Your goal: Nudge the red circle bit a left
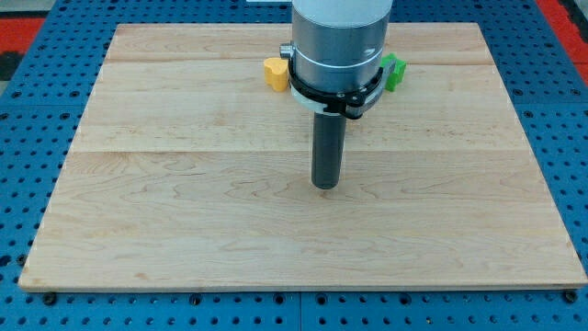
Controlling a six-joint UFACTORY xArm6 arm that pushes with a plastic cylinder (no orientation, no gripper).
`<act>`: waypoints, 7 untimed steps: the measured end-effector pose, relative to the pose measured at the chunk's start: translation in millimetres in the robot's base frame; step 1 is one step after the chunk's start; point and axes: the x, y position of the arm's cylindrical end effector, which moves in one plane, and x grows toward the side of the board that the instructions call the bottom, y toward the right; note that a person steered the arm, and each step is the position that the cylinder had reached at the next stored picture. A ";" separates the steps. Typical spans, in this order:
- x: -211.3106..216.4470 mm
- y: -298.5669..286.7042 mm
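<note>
Nearest the view's bottom lies the front edge of the pale wooden surface, a board of joined planks resting on a blue perforated base that shows on all sides. Bare wood runs from this edge up to the middle of the board. Near the centre, the tip of the dark rod meets the surface, with no block touching it or close to it. The rod stands upright and rises into a black collar beneath the grey cylindrical arm housing. No pincer shows on the arm, which ends in the plain rod, so no spread or pressed state can be told.

Farther back, toward the view's top, a yellow block of rounded shape sits just to the left of the housing, partly hidden behind it. A green block sits just to the right of the housing, its shape unclear because it is partly covered. Both blocks lie well apart from the tip. The red circle cannot be seen anywhere on the surface, so its place relative to the tip cannot be told.
</note>
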 end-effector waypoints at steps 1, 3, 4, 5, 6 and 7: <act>-2.0 0.0; -0.7 4.1; 67.1 40.7; 74.6 95.4; 39.0 127.2; 11.0 134.4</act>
